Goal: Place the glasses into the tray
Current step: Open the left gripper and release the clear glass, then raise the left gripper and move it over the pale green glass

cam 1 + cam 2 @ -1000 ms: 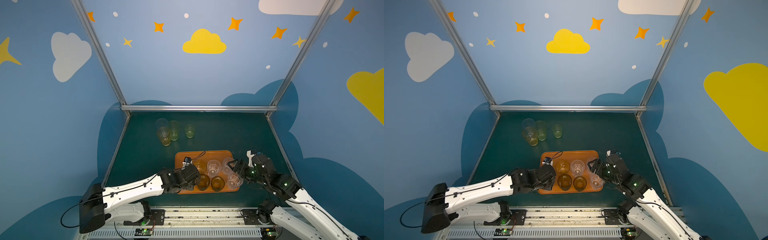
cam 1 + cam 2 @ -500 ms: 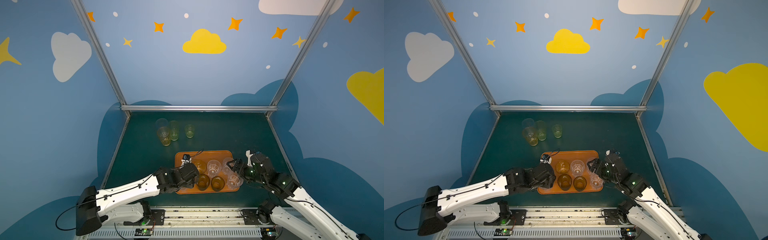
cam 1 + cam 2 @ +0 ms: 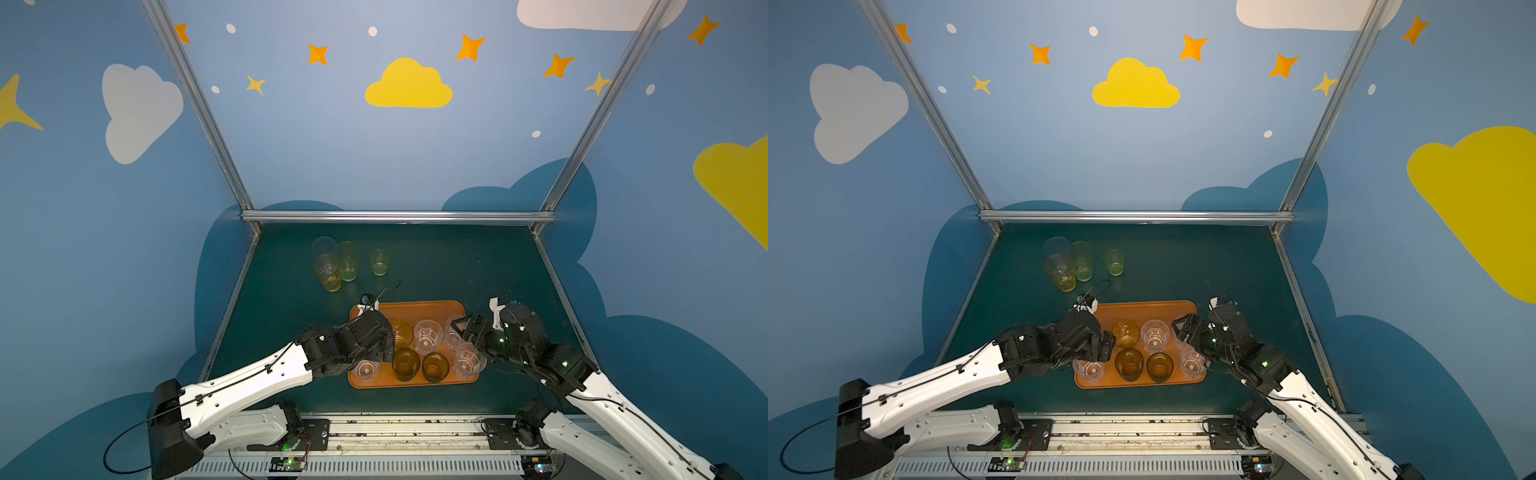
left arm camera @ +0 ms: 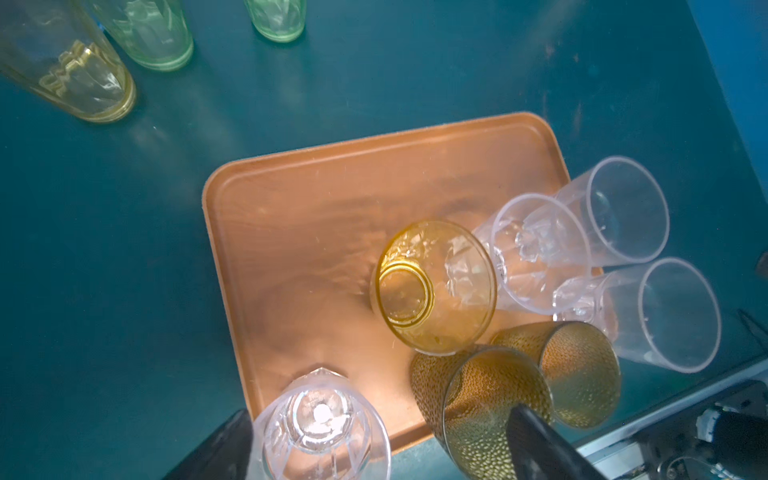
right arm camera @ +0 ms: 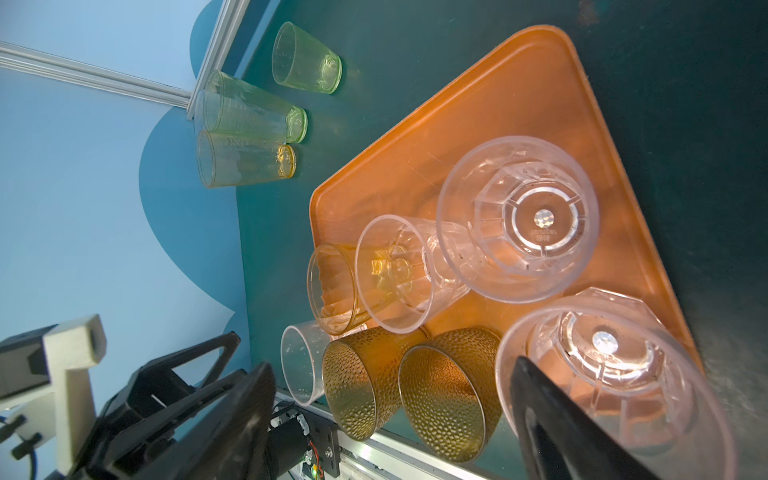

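Orange-brown rectangular tray holds seven transparent tumblers; four more tumblers on counter beyond. Left pincer wide over near-left clear faceted tumbler; right pincer wide by near-right clear tumbler.

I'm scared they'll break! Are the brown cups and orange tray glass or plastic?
Brown cups: see-through amber, dimpled all over, shiny; glass or plastic, can't tell. Tray: probably plastic, dull orange, one moulded piece with fine scratches.
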Robot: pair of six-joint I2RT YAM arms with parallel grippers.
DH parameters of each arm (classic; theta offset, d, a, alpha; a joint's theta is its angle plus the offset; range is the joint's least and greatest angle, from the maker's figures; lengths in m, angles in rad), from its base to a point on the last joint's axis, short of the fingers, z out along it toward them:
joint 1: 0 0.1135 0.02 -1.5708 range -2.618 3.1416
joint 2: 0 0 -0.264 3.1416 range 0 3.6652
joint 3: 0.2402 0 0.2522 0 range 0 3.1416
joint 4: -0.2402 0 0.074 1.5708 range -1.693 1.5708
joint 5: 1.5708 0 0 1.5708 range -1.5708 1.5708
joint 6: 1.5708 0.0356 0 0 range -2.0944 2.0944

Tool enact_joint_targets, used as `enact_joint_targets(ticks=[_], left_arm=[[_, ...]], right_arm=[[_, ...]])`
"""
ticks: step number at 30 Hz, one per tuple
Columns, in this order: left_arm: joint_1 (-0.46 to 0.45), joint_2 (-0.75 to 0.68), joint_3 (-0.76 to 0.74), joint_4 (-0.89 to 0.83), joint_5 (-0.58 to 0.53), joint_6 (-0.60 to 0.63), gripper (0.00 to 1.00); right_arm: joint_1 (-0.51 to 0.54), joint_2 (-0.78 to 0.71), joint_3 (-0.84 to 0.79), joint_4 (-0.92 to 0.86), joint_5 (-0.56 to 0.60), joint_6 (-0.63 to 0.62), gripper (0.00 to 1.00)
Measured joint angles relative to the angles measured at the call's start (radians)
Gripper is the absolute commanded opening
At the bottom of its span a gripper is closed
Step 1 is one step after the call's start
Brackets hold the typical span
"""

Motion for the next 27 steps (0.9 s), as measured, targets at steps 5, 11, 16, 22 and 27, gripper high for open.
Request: enact_joint_targets(ticks=[5,11,16,22,27], left_arm=[[0.059,0.033,0.042,0.000,0.020,0.041,1.00],[0.140,0.090,0.103,0.002,0.060,0.090,1.00],[0.196,0.144,0.158,0.010,0.088,0.120,1.00],[0.237,0.237,0.240,0.023,0.113,0.142,1.00],[0.266,0.312,0.314,0.038,0.114,0.156,1.00]], right_arm=[[0.000,0.023,0.005,0.006,-0.002,-0.013,0.87],[0.000,0.047,0.048,0.008,0.002,-0.038,0.87],[-0.004,0.070,0.077,0.009,0.010,-0.060,0.87],[-0.012,0.092,0.107,0.007,0.013,-0.101,0.87],[-0.018,0.082,0.114,0.001,0.021,-0.129,0.87]])
